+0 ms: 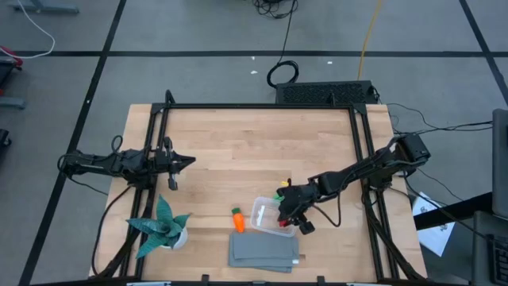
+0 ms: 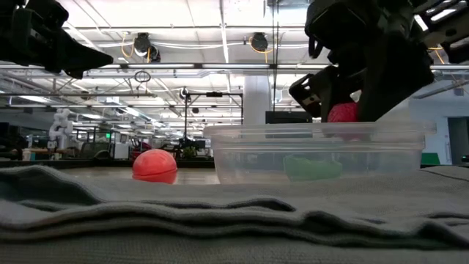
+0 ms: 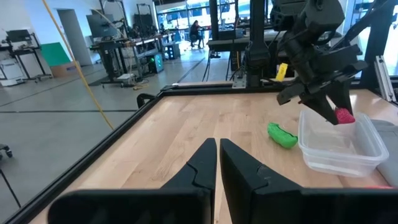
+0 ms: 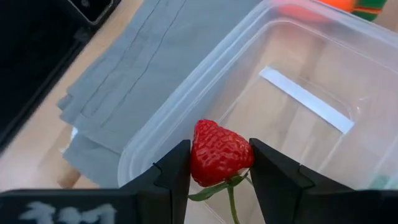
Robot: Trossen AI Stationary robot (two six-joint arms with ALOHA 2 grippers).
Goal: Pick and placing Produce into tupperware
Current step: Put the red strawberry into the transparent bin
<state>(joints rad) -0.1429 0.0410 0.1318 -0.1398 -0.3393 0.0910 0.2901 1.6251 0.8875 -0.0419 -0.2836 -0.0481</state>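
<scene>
Over the tupperware (image 4: 298, 81), right gripper (image 4: 219, 163) fingers (image 4: 171, 171) pinching strawberry (image 4: 219, 152) — left gripper (image 1: 187, 161) apart.

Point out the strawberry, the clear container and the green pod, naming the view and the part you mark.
strawberry (image 4: 219, 152): right wrist view, middle of its red body.
clear container (image 3: 367, 135): left wrist view, its side rim.
green pod (image 3: 282, 136): left wrist view, middle of the pod.

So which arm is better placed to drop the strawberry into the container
The right arm. Its end effector already clamps the strawberry directly above the clear container, so it likely only needs to release. The left end effector sits shut and empty, far across the table.
</scene>
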